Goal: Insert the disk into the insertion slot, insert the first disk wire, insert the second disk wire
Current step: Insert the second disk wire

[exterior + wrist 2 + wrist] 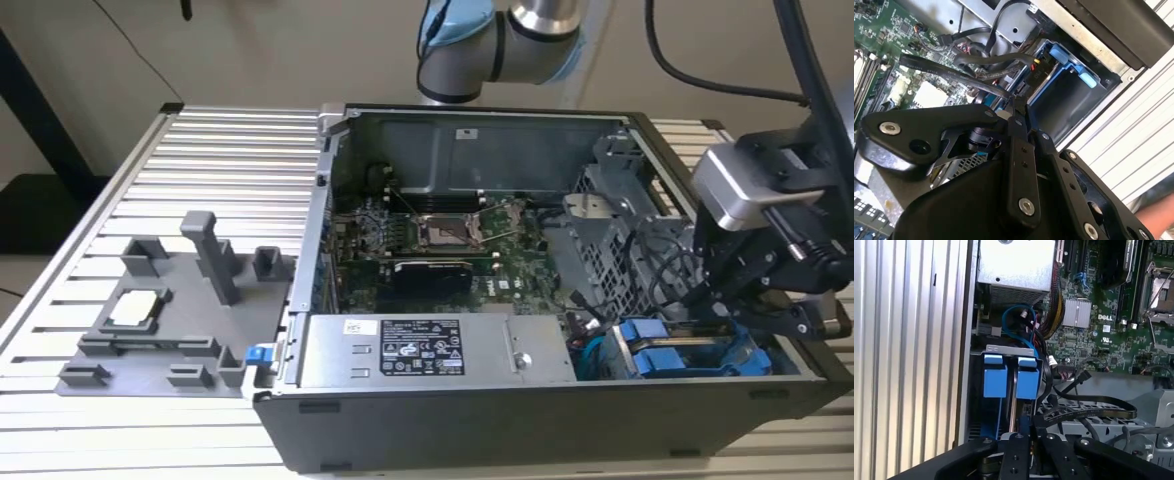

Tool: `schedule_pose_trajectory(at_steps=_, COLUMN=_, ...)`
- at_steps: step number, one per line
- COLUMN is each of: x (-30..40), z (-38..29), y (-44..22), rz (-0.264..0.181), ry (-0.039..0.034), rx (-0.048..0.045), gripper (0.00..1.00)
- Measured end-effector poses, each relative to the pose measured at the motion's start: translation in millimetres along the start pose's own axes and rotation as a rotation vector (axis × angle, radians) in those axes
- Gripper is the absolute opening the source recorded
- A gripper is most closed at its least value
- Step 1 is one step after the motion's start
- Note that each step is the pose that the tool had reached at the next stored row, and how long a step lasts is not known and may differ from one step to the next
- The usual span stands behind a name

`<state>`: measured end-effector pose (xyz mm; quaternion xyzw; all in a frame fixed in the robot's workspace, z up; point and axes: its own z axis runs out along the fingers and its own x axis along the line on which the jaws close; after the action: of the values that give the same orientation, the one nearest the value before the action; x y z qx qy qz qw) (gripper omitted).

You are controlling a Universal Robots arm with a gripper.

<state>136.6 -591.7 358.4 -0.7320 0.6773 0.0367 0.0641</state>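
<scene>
At the exterior view's left, a grey moulded fixture tray point(160, 320) lies on the ribbed aluminium table point(227, 150). Centre, the open steel computer case point(534, 420) shows a white printed label. Lower right, the black gripper point(727, 305), fingers pressed together, hangs above the blue-framed disk point(667, 358) seated in the insertion slot point(747, 352)

Surface: ribbed, slatted metal table point(227, 140).
On it, toward the exterior view's right: open computer case point(534, 420), lying on its side.
On it, toward the exterior view's left: grey fixture tray point(167, 320) with upright posts.
</scene>
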Motion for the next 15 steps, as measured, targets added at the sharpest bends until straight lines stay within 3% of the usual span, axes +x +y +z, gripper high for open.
schedule_pose_trajectory(at_steps=2, x=0.3, z=1.8, y=-0.1, rz=0.013, ry=-0.0062, rx=0.0024, gripper=0.15)
schedule_pose_trajectory(at_steps=9, x=0.4, z=2.7, y=-0.3, rz=0.019, ry=-0.0068, rx=0.0031, gripper=0.15)
schedule_pose_trajectory(at_steps=15, x=1.3, z=8.1, y=-2.0, rz=0.027, ry=-0.0068, rx=-0.0015, gripper=0.15)
